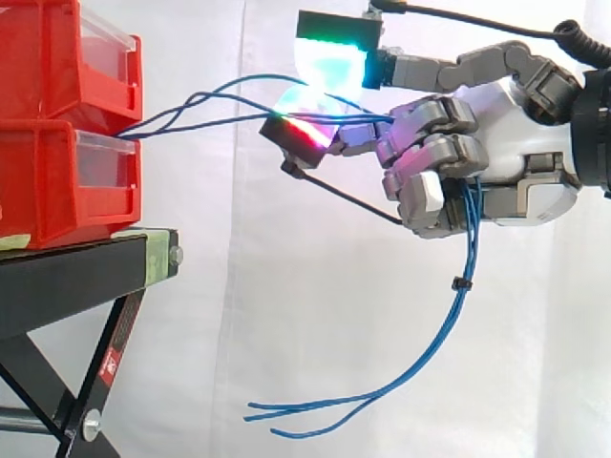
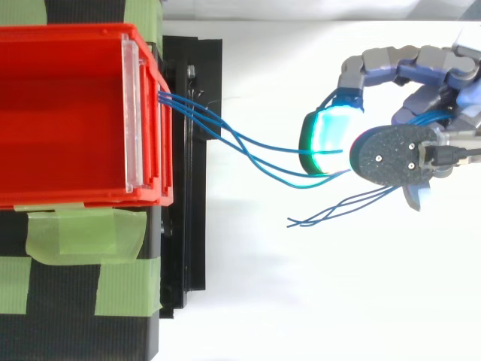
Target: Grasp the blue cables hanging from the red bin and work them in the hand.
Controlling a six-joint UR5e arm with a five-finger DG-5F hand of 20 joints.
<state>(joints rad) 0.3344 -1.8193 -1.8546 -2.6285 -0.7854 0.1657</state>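
Note:
Several thin blue cables (image 1: 229, 100) run from between the stacked red bins (image 1: 67, 124) rightward into my hand (image 1: 496, 143). In the top view the cables (image 2: 240, 143) leave the front of the red bin (image 2: 68, 113) and reach the hand (image 2: 421, 90). My fingers are curled round the bundle, with glowing pads (image 1: 334, 62) above and in front of it. Behind the grip the cables hang down and their loose ends (image 1: 305, 415) trail low to the left. The hand is held in the air to the right of the bins, well apart from them.
The bins stand on a black stand (image 1: 86, 277) with green tape (image 2: 83, 233) on its top. A white curtain is behind. Open space lies under the hand and to the right of the stand.

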